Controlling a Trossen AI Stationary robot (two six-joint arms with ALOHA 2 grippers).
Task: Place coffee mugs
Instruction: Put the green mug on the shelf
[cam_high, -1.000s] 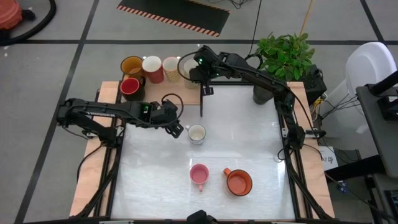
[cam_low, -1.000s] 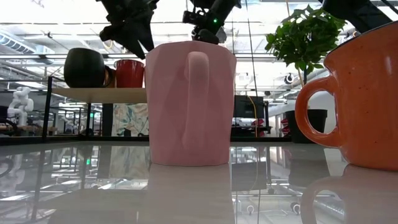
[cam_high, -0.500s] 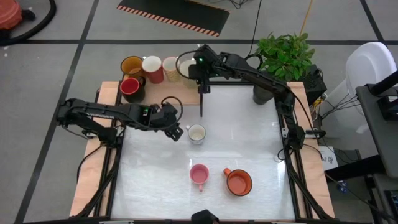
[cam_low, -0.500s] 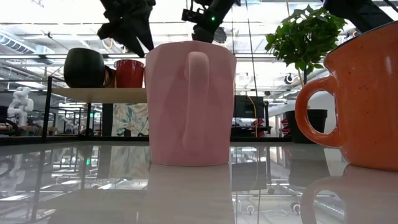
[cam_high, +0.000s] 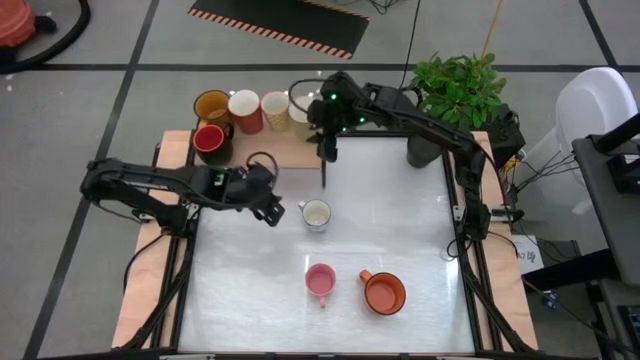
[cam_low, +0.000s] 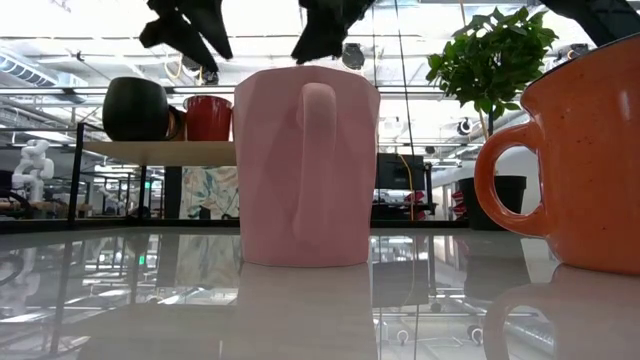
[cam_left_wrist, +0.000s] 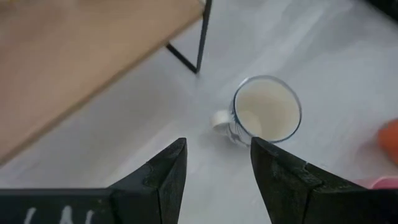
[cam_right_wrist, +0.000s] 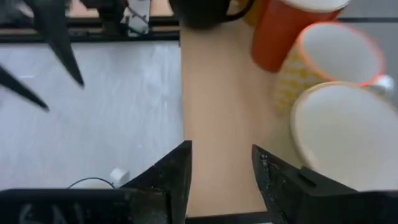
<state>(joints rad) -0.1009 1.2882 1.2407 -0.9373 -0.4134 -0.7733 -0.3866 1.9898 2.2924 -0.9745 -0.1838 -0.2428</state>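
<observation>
A white mug (cam_high: 316, 214) stands upright on the white table (cam_high: 400, 230); in the left wrist view the white mug (cam_left_wrist: 264, 112) is just beyond my open left gripper (cam_left_wrist: 217, 162), apart from it. My left gripper (cam_high: 272, 207) hovers to the mug's left. My right gripper (cam_high: 325, 135) is open above the wooden shelf (cam_right_wrist: 217, 112), beside a cream mug (cam_right_wrist: 345, 137) that stands there. A pink mug (cam_high: 320, 280) and an orange mug (cam_high: 384, 292) stand near the table's front edge.
On the shelf (cam_high: 270, 150) at the far left stand an amber-yellow mug (cam_high: 212, 105), a red-and-white mug (cam_high: 245, 110), a yellow patterned mug (cam_high: 274, 108) and a red mug (cam_high: 209, 140). A potted plant (cam_high: 455, 85) stands at the far right. Bare table lies right of the white mug.
My right gripper has come away from the cream mug on the shelf, risen and rolled about its own axis. My left gripper has drawn back toward the table's left edge, away from the white mug, and risen a little. No mug has moved.
</observation>
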